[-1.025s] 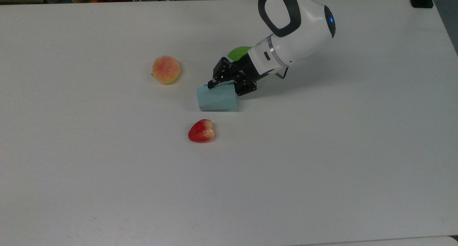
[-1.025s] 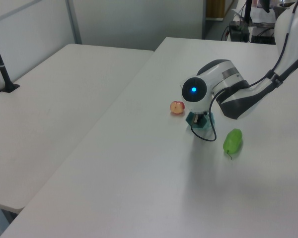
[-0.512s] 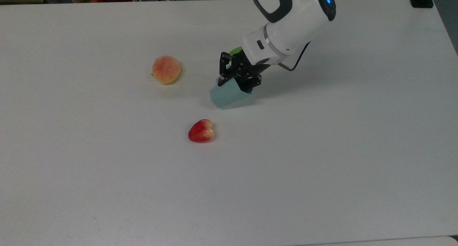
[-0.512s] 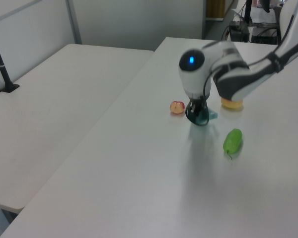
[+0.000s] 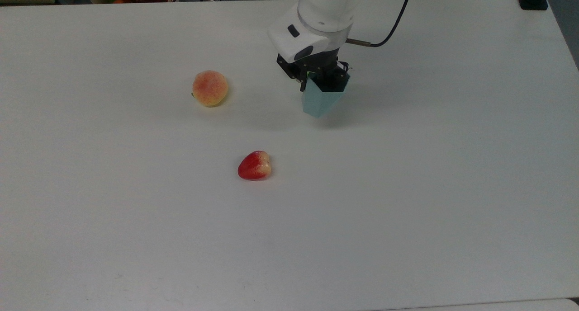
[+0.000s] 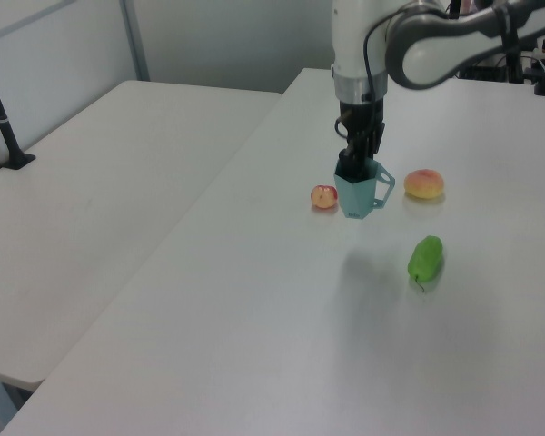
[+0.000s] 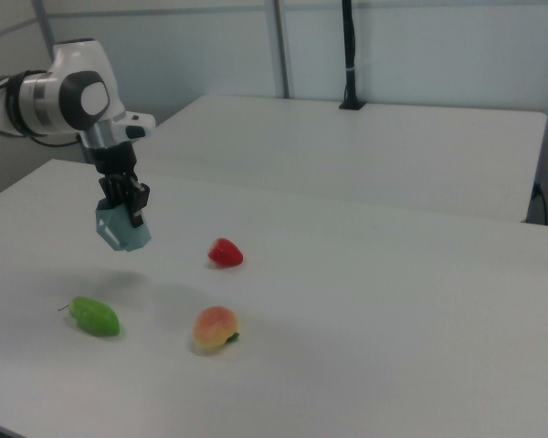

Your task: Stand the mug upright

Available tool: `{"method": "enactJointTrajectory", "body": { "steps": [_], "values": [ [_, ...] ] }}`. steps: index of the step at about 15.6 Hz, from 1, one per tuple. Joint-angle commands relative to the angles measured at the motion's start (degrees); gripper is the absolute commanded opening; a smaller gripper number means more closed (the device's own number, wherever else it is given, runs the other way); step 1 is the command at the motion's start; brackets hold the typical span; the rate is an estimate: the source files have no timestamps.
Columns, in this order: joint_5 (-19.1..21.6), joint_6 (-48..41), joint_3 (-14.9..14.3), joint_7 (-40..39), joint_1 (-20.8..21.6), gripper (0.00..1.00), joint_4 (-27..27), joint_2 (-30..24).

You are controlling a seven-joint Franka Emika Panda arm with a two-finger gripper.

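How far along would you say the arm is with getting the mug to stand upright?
Done: the hand has gripped the mug by its rim and turned it opening-up. In hand: the mug hangs above the table, its shadow lying apart from it, handle toward the left view's right. Left: lower it onto its base and let go.

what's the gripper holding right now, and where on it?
The gripper holds the pale blue mug by its rim, fingers pinching the top edge, handle out to the left view's right. The mug hangs rim-up above the table.
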Motion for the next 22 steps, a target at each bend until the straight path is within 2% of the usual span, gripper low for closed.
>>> {"method": "enactJointTrajectory", "body": {
  "steps": [1, 3, 7, 14, 15, 16, 18, 20, 22],
  "values": [
    [8.1, 2.5, -2.5, -10.0, -0.8, 0.00, -0.5, 1.1],
    [9.4, 4.8, -2.7, -11.9, -1.0, 0.00, -0.6, 3.5],
    [9.2, 11.2, -2.7, -12.0, -1.8, 0.00, -1.2, 5.7],
    [9.3, 14.2, -2.7, -14.3, -2.2, 0.01, -2.0, 7.8],
    [9.3, 14.2, -2.7, -14.4, -2.2, 0.12, -2.4, 7.7],
    [9.3, 14.2, -2.7, -14.4, -2.2, 0.41, -2.6, 7.7],
    [9.2, 14.2, -2.6, -14.4, -1.9, 0.83, -2.7, 7.7],
    [9.0, 14.1, -2.5, -13.9, -1.8, 1.00, -2.5, 7.4],
    [8.7, 13.8, -2.3, -13.8, -1.7, 1.00, -2.3, 6.5]
  ]
}}
